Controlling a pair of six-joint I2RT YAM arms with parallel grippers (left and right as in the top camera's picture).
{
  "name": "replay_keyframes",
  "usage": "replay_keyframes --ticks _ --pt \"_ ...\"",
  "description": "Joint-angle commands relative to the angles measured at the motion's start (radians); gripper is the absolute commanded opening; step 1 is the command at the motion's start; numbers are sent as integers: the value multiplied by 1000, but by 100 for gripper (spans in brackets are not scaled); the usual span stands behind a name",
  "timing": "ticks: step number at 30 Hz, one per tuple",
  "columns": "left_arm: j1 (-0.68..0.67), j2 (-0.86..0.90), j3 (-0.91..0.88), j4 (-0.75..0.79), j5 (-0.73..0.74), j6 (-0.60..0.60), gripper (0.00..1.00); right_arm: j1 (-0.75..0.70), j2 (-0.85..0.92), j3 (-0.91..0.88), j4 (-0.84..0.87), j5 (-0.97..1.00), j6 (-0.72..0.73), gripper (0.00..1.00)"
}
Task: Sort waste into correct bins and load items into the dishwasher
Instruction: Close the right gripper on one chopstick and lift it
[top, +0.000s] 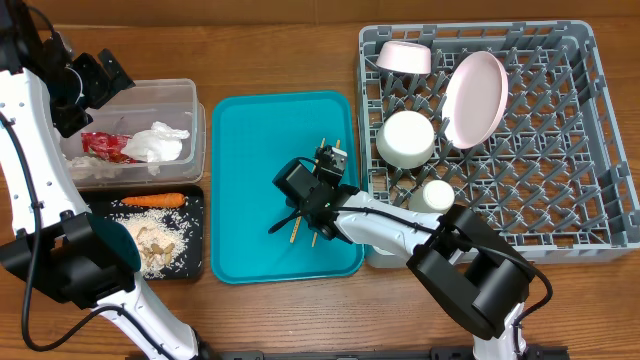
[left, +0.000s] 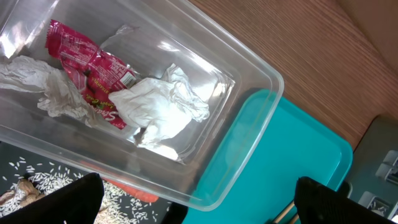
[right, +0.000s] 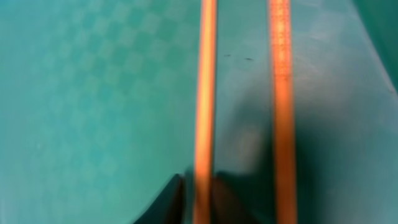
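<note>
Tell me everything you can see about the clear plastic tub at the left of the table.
The clear plastic tub is rectangular, with rounded corners and a rim, see-through and glossy. It stands upright on the wooden table at the far left, just behind the black tray and close beside the teal tray; whether they touch is unclear. Inside lie a red wrapper and crumpled white tissue. The open left end effector hovers above it.
</note>
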Motion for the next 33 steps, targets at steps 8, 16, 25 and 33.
replay_keyframes --ticks 8,16,25,33 --pt "-6 -37 17 1 2 1 100 -3 55 5 -65 -23 -4 4" --pt "-6 -37 17 1 2 1 100 -2 -20 160 -172 -23 -214 4" --pt "-6 -37 17 1 2 1 100 -1 -112 169 -176 -101 -420 4" --pt "-6 -37 17 0 2 1 100 -29 -230 171 -212 -102 -559 4"
